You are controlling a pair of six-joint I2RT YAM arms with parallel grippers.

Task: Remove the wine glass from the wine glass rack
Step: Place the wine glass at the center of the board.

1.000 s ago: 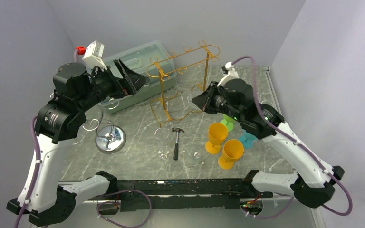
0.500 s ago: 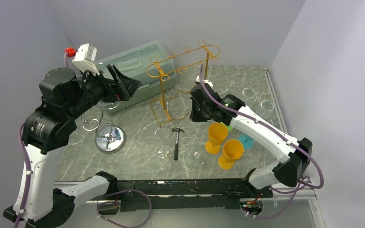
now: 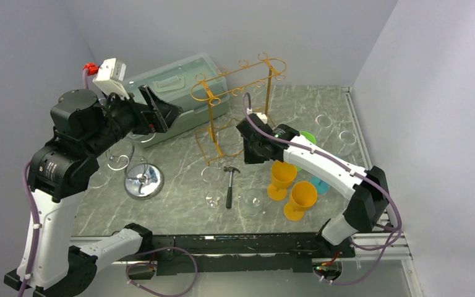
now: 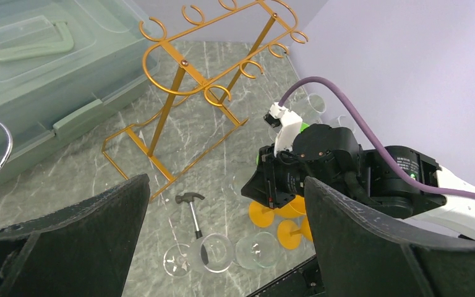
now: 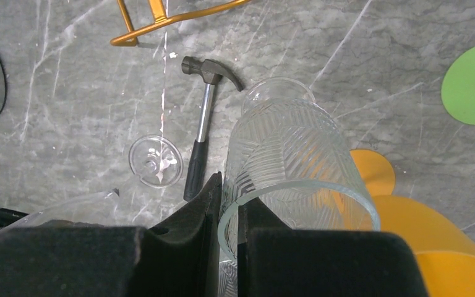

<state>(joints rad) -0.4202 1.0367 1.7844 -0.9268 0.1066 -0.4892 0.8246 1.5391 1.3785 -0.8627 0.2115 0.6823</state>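
My right hand (image 5: 230, 210) pinches the rim of the wine glass (image 5: 290, 148) tight, so it hangs safe over the table (image 5: 377, 74), off the thin gold wire rack (image 4: 168, 108). The glass is clear, with bumpy zigzag lines. My left hand (image 3: 159, 111) is spread wide, holding nothing.

Robot lab test cell: marble-look counter (image 3: 309, 99) boxed in by plain grey walls (image 3: 321, 37), cabled arms (image 3: 321, 164) bolted to a black rail (image 3: 235, 244). Staged props include a gold rack (image 4: 170, 106), plastic goblets (image 3: 282, 173), small hammer (image 3: 229, 185) and lidded bin (image 3: 179, 77).
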